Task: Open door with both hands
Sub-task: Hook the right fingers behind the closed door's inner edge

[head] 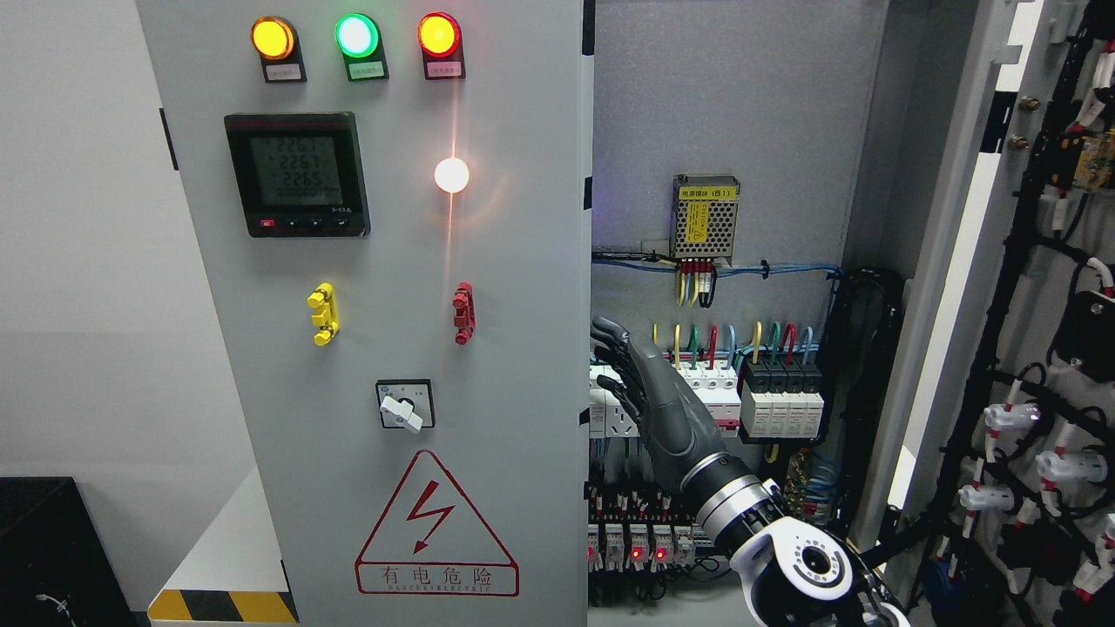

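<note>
A grey electrical cabinet fills the head view. Its left door (392, 313) is closed and carries three indicator lamps, a digital meter (296, 174), a yellow handle (323, 313), a red handle (463, 313), a rotary switch (404, 406) and a red high-voltage warning triangle. The right door (949, 287) is swung wide open at the right, baring breakers and wiring (749, 383). My right hand (620, 366) rises from the lower right, fingers extended and relaxed, holding nothing. Its fingertips sit just inside the opening beside the left door's right edge (585, 348). The left arm does not show.
A power supply (704, 220) hangs on the back panel above coloured wires. The open door's inner side carries black cable bundles and white connectors (1045, 435). A white wall is at left, with a black box (43, 549) and a hazard-striped ledge (222, 605) low down.
</note>
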Controlling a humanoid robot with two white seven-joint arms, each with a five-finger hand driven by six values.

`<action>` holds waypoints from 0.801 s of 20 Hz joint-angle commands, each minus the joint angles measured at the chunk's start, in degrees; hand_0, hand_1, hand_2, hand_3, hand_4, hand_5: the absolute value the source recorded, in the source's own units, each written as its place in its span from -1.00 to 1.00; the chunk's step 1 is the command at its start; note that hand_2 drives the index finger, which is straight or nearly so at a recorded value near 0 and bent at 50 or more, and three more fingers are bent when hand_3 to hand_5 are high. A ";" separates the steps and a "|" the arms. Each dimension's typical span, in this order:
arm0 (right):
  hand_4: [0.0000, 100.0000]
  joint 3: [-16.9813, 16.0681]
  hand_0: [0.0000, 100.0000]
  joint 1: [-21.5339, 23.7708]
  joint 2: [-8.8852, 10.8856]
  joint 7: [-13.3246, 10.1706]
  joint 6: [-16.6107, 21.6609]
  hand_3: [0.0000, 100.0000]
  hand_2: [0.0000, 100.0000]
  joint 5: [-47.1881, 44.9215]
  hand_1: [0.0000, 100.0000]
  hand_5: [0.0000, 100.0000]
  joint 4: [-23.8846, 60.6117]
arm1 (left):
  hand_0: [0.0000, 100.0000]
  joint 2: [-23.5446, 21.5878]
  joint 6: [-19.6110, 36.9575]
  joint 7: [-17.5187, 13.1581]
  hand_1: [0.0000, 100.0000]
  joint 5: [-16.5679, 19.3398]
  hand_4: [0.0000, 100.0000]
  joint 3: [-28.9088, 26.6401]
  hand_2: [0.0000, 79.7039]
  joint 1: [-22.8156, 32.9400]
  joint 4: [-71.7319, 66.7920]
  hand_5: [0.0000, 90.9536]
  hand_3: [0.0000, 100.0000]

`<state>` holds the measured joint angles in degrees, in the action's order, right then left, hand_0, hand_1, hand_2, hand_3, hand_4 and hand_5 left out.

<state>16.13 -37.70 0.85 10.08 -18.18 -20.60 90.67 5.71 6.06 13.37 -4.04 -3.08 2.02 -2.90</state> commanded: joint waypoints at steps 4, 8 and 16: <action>-1.00 -2.25 -0.62 -2.46 1.08 2.14 -1.42 -1.00 -1.00 -0.76 -1.00 -1.00 -2.95 | -1.00 0.00 0.00 -0.01 -1.00 0.00 -1.00 0.00 -1.00 0.00 0.00 -1.00 -1.00; -1.00 -2.25 -0.62 -3.17 1.08 5.02 -1.42 -1.00 -1.00 -0.76 -1.00 -1.00 -3.48 | -1.00 0.00 0.00 -0.01 -1.00 0.00 -1.00 0.00 -1.00 0.00 0.00 -1.00 -1.00; -1.00 -3.48 -0.62 -5.01 1.17 7.67 -1.42 -1.00 -1.00 -0.85 -1.00 -1.00 -7.35 | -1.00 0.00 0.00 -0.01 -1.00 0.00 -1.00 0.00 -1.00 0.00 0.00 -1.00 -1.00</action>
<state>13.92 -41.51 0.45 17.37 -19.66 -21.36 86.96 5.71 6.06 13.37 -4.04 -3.08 2.02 -2.90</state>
